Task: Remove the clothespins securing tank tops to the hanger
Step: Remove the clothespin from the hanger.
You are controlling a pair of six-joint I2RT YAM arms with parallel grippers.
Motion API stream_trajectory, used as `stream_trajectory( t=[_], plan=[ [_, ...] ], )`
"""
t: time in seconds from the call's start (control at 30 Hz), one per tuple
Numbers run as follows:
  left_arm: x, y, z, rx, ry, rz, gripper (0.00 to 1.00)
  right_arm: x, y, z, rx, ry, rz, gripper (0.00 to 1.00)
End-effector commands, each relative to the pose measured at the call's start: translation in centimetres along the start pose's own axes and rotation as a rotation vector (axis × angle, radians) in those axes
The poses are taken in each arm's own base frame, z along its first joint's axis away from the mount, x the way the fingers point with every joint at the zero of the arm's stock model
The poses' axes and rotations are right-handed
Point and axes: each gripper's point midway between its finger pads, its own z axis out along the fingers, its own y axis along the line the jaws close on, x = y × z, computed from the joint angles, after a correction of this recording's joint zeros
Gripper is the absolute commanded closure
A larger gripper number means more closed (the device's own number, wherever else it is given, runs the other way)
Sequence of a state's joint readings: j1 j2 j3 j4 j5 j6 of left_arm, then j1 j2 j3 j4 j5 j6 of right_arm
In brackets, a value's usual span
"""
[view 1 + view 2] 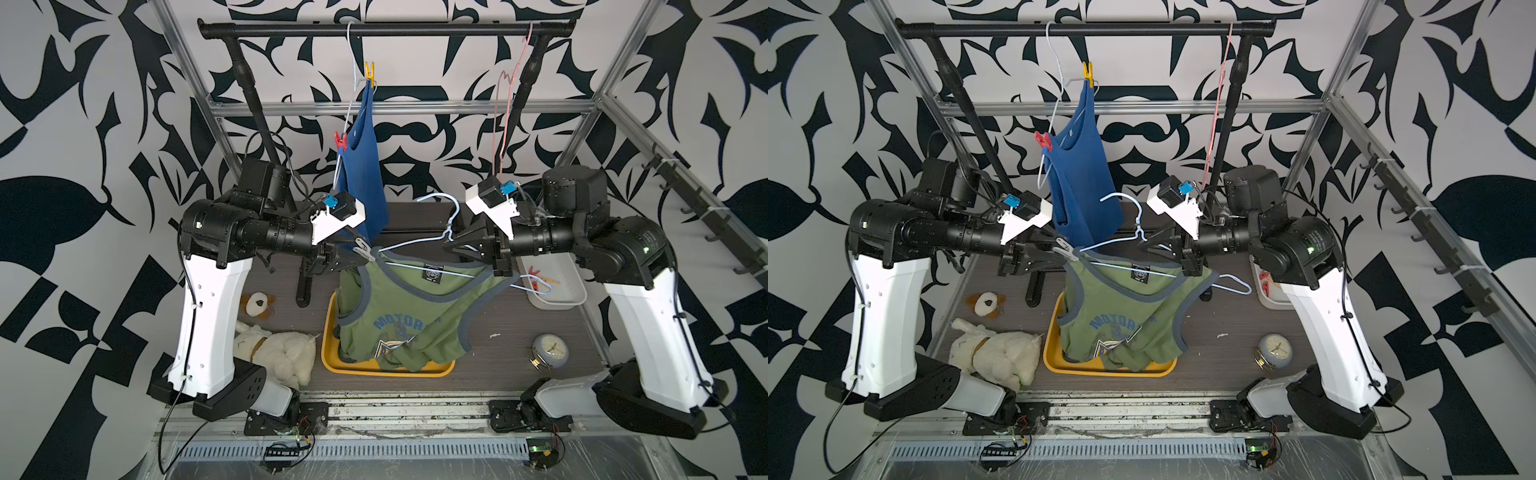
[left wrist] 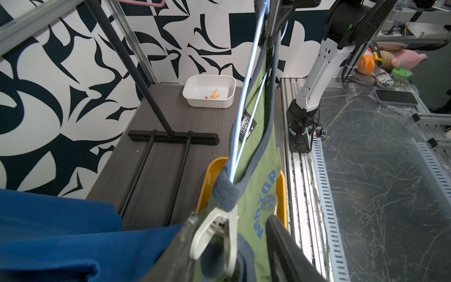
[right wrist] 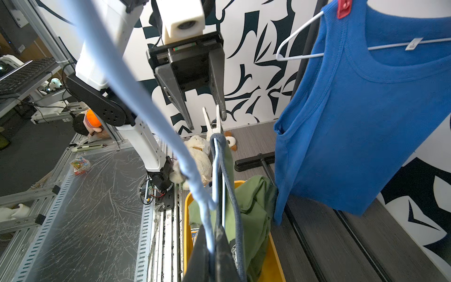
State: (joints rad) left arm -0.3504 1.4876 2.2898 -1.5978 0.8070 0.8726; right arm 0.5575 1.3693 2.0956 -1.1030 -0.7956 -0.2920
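Observation:
An olive green tank top (image 1: pixel 399 307) (image 1: pixel 1113 307) with a blue print hangs from a light blue hanger (image 1: pixel 415 242) (image 3: pixel 117 73) over a yellow tray. A grey clothespin (image 1: pixel 362 249) (image 2: pixel 217 234) pins its strap to the hanger's end. My left gripper (image 1: pixel 360 254) (image 2: pixel 231 219) is open and straddles this clothespin; one finger touches a handle, the other stands apart. My right gripper (image 1: pixel 449 245) (image 3: pixel 211 234) is shut on the hanger wire. Behind, a blue tank top (image 1: pixel 365 166) hangs on a white hanger under a yellow clothespin (image 1: pixel 370 74) and a red clothespin (image 1: pixel 340 140).
The yellow tray (image 1: pixel 328 357) holds crumpled olive cloth. A white bin (image 1: pixel 557 286) (image 2: pixel 210 90) at the right holds loose clothespins. A bare pink hanger (image 1: pixel 505 124) hangs from the black rail (image 1: pixel 386 29). Plush toys (image 1: pixel 274 353) lie at the left, a small clock (image 1: pixel 548 349) at the right.

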Motion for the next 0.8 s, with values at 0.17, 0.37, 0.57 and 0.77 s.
stream_trajectory(
  t=[0.17, 0.37, 0.57, 0.77],
  plan=[
    [0.52, -0.84, -0.18, 0.005, 0.016, -0.061, 0.61, -1.52, 0.56, -1.08, 0.016, -0.047, -0.055, 1.00],
    [0.21, -0.70, -0.41, -0.013, 0.009, -0.058, 0.74, -1.33, 0.31, -0.86, 0.017, -0.039, -0.049, 1.00],
    [0.05, -0.70, -0.59, -0.026, 0.007, -0.054, 0.82, -1.22, 0.14, -0.66, 0.015, -0.034, -0.046, 1.00],
    [-0.41, -0.84, -0.80, -0.029, -0.012, -0.067, 0.80, -0.97, -0.28, -0.21, 0.011, -0.019, -0.030, 1.00]
  ],
)
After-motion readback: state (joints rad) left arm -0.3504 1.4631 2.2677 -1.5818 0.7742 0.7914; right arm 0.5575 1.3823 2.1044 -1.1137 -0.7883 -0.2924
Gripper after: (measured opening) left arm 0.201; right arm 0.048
